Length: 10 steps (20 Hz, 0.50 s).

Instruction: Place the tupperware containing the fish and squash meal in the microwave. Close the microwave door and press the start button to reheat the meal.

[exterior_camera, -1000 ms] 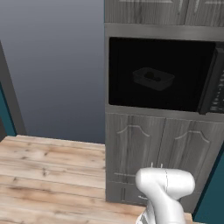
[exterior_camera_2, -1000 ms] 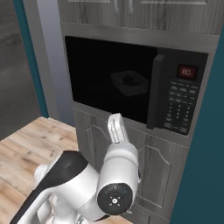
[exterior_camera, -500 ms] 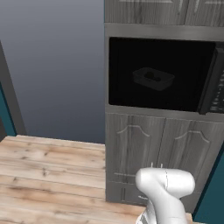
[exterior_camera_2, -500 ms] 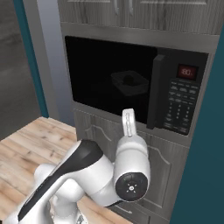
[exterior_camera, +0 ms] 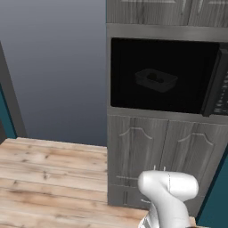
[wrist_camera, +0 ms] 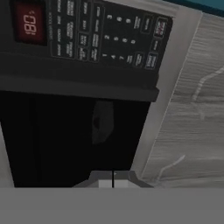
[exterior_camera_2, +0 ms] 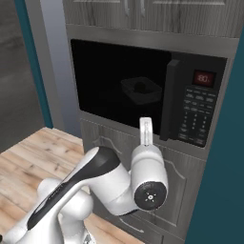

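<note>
Tupperware [exterior_camera_2: 140, 90] sits inside the microwave [exterior_camera_2: 114, 86], ahead of the gripper [wrist_camera: 113, 179], whose fingers are pressed together, holding nothing.

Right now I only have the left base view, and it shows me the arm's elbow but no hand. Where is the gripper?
Observer: In the right base view the gripper points up in front of the microwave's lower edge, beside the door handle.
Operator: Open or shut?
Observer: Shut; in the hand view its fingertips meet.
Operator: Is the display lit?
Observer: Yes, the red display glows above the keypad.
</note>
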Motion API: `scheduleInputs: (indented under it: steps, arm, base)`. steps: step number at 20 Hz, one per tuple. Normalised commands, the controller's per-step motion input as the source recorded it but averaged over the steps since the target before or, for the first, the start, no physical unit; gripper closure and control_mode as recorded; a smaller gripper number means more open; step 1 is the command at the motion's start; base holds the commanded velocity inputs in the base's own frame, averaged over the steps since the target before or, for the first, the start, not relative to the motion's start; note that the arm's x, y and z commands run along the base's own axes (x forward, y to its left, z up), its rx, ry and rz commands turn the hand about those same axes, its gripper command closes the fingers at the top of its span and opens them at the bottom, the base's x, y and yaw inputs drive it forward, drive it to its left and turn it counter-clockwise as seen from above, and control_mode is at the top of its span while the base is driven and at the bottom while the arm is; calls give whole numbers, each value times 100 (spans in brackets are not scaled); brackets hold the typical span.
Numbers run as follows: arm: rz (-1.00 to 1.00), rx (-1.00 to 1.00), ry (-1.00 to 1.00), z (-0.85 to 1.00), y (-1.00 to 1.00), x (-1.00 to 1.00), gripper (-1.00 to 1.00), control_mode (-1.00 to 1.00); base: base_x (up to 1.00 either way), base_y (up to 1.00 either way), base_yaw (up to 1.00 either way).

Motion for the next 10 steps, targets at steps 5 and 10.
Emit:
scheduleInputs:
  steps: [5,10]
  arm:
    - [0,8,0,-13,0,8,100,-100]
    - [0,7,0,-6,-1,1,100,-100]
  base:
    - [0,0,0]
    - [0,0,0]
